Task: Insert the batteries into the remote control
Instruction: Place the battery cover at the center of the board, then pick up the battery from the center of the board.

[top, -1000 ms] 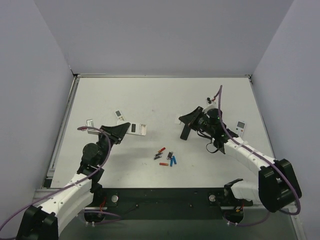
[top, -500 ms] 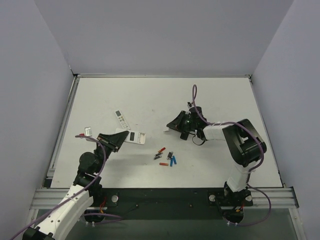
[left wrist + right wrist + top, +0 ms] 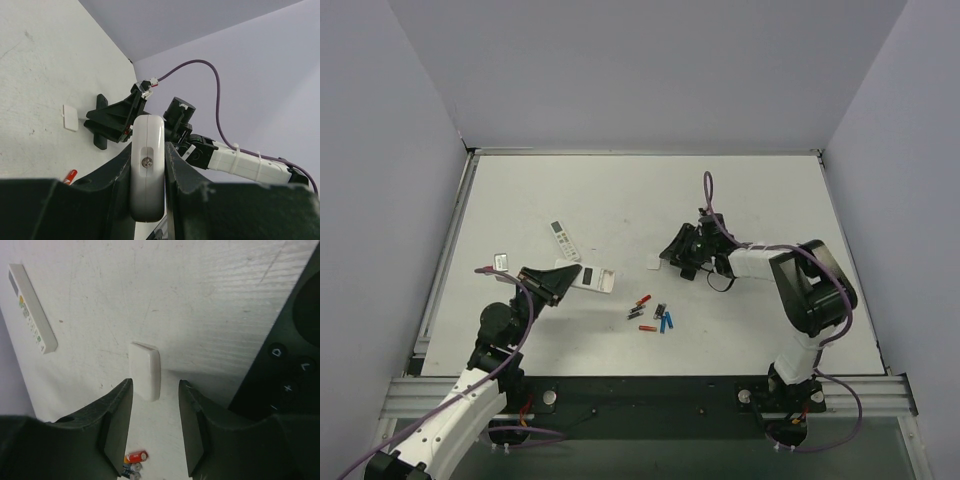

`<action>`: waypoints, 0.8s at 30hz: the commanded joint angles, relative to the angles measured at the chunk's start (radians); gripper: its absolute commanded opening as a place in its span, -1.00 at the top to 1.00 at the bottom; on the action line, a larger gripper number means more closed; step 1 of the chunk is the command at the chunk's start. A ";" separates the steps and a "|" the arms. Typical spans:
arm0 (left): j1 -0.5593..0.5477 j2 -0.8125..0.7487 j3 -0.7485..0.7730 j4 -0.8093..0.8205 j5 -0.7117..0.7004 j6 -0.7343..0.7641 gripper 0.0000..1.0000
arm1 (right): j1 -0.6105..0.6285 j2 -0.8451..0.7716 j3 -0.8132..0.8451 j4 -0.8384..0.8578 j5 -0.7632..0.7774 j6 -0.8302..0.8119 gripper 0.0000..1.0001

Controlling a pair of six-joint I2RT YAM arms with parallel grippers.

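Remote control (image 3: 593,277): short, white, dark rectangle showing; left of frame centre, clamped at one end in left gripper (image 3: 567,274). Batteries (image 3: 653,315): loose cluster, red, orange, blue, dark; lying flat just below centre.

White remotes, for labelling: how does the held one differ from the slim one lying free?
The remote control sits in the shut jaws of the left gripper; the slim remote lies free on the table. The remote control is short and wide; the slim remote is long and narrow. Both are white.

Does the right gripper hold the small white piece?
No, the piece lies flat on the table, and the right gripper stands open wider than it.
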 commanded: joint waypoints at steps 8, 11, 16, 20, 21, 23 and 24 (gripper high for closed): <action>0.005 -0.022 -0.013 0.031 0.032 -0.002 1.00 | 0.080 -0.261 0.050 -0.447 0.209 -0.285 -0.47; 0.004 -0.042 -0.015 0.007 0.035 -0.001 1.00 | 0.145 -0.315 0.070 -0.563 0.240 -0.340 -0.81; 0.005 -0.068 -0.021 -0.023 0.034 0.002 1.00 | 0.244 -0.365 0.096 -0.715 0.281 -0.331 -0.70; 0.004 -0.083 -0.021 -0.044 0.038 0.008 1.00 | 0.306 -0.352 0.115 -0.789 0.313 -0.288 -0.51; 0.004 -0.088 -0.021 -0.047 0.038 0.008 1.00 | 0.315 -0.339 0.115 -0.800 0.316 -0.279 -0.46; 0.004 -0.091 -0.021 -0.052 0.043 0.013 1.00 | 0.329 -0.329 0.113 -0.806 0.324 -0.250 -0.31; 0.005 -0.093 -0.021 -0.052 0.044 0.013 1.00 | 0.330 -0.318 0.110 -0.804 0.324 -0.243 -0.26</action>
